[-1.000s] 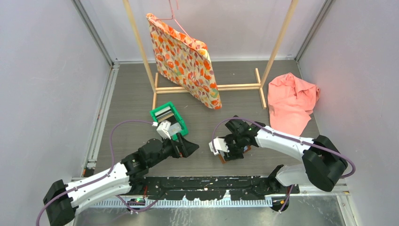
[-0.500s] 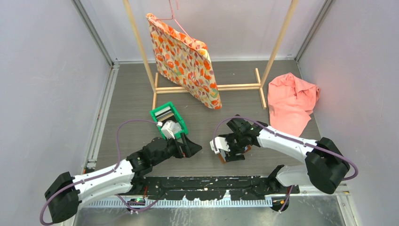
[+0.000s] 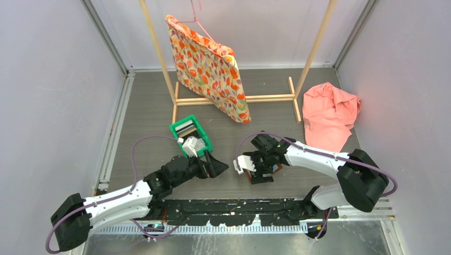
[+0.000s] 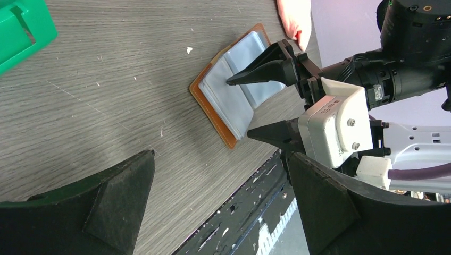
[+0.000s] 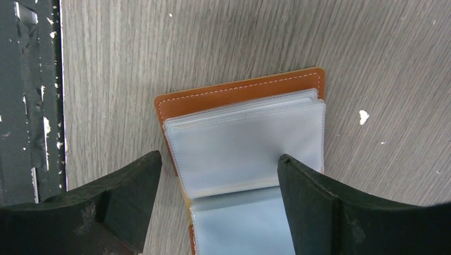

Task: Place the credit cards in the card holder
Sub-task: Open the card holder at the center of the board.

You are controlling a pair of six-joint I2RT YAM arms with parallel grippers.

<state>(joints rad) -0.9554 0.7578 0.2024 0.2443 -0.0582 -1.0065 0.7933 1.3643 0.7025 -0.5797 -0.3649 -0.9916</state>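
The card holder (image 5: pixel 244 138) lies open and flat on the grey table, brown leather with clear plastic sleeves facing up. My right gripper (image 5: pixel 219 156) hovers just over it, open, with one finger on either side of the sleeves and nothing held. In the left wrist view the card holder (image 4: pixel 234 101) shows under the right gripper (image 4: pixel 239 108). My left gripper (image 4: pixel 220 155) is open and empty, low over the table to the holder's left. Behind it stands the green bin (image 3: pixel 175 129) with credit cards (image 3: pixel 186 129) on edge inside.
A wooden rack (image 3: pixel 234 99) with a hanging flowered bag (image 3: pixel 210 69) stands at the back. A pink cloth (image 3: pixel 330 114) lies at the back right. The black base rail (image 3: pixel 234 210) runs along the near edge, close to the holder.
The right gripper has opened wider over the card holder and shifted a little left. The left arm reached slightly to the right, then stopped.
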